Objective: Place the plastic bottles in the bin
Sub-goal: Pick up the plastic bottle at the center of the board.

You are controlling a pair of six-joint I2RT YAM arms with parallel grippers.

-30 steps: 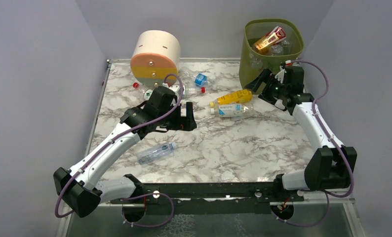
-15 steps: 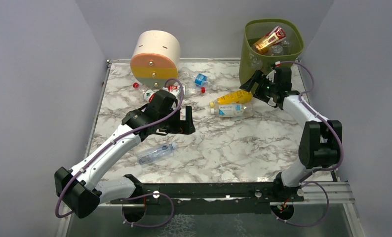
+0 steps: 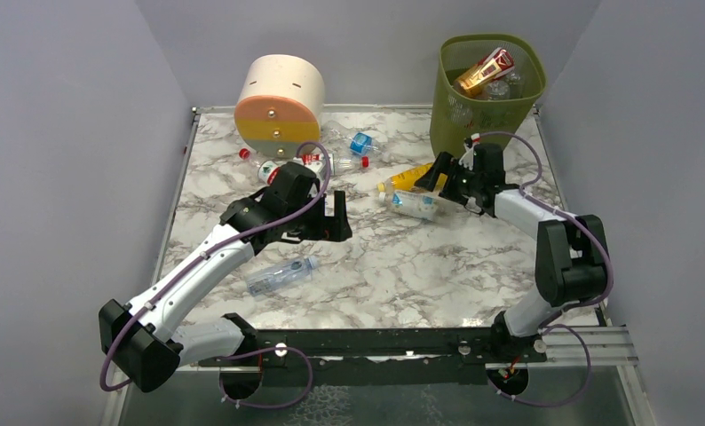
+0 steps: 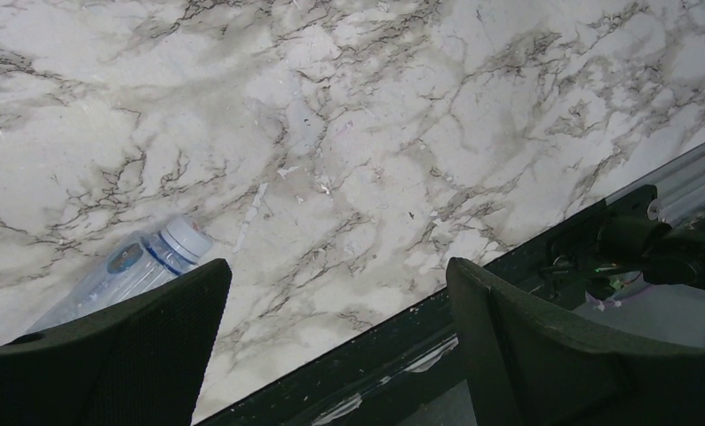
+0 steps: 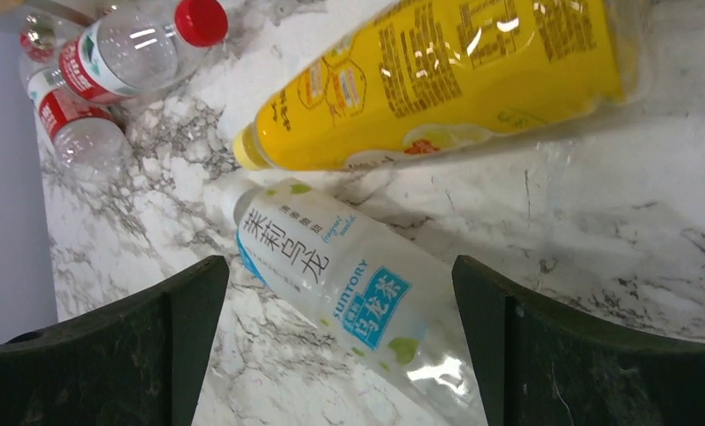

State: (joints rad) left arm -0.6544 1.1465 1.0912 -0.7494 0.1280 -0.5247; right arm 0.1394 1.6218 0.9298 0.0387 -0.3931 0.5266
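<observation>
The olive-green bin [image 3: 447, 106] stands at the back right with several bottles inside, one with a red and gold label [image 3: 484, 71]. A yellow bottle [image 3: 407, 177] and a white-labelled bottle [image 3: 411, 204] lie in front of it. My right gripper [image 3: 433, 176] is open, low over these two. In the right wrist view the white-labelled bottle [image 5: 349, 284] lies between the fingers of my right gripper [image 5: 337, 293], the yellow bottle [image 5: 447, 80] beyond. My left gripper [image 3: 338, 217] is open and empty above mid-table. A clear bottle [image 3: 282, 275] lies near it, and shows in the left wrist view [image 4: 127, 271].
The cream-orange-yellow round drawer box [image 3: 280, 102] stands at the back left. Several small bottles with red caps [image 3: 313, 162] and one with a blue label [image 3: 360, 142] lie in front of it. The table's front rail [image 3: 376, 342] runs along the near edge.
My right gripper has swung left and down from the bin's front wall to over the yellow and white-labelled bottles. My left arm has barely moved.
</observation>
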